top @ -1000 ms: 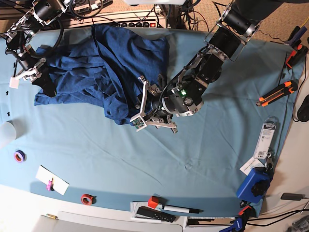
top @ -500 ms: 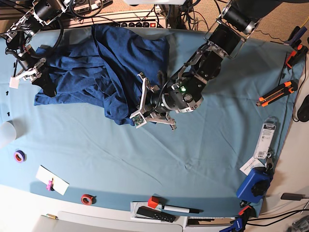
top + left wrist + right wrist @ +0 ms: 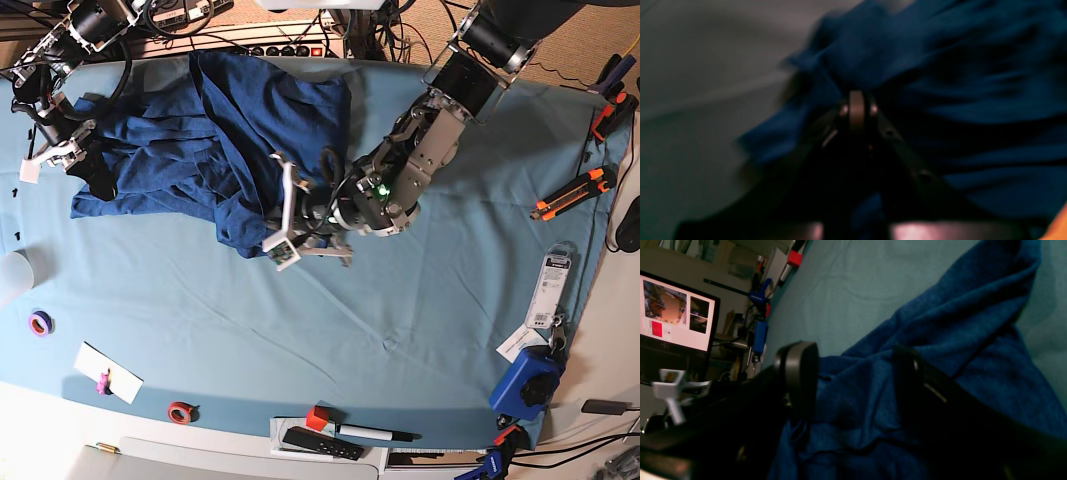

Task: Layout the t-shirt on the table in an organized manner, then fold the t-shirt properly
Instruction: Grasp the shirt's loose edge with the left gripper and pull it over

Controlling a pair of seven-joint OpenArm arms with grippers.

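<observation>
Where the left gripper [image 3: 857,100] meets the t-shirt [image 3: 210,140], its two dark fingers [image 3: 888,133] come together to a point, pressed tight on a fold of navy cloth at the garment's near right edge. From the base view that same gripper [image 3: 283,215] sits at the shirt's near right corner, its arm [image 3: 420,150] reaching in from the far right.

At the far left, the right gripper [image 3: 85,160] rests at the shirt's left end with its jaws spread wide; in its wrist view one rounded fingertip [image 3: 800,373] and the other dark finger stand apart, with blue fabric lying between and beneath them, not pinched.

The shirt lies bunched and wrinkled on the far left part of the table [image 3: 450,300], one part running to the far edge. Along the near edge lie a purple tape roll [image 3: 40,322], a red tape roll [image 3: 180,411], a white card [image 3: 108,372] and a marker [image 3: 370,433]; at the right, an orange-and-black cutter [image 3: 572,193].
</observation>
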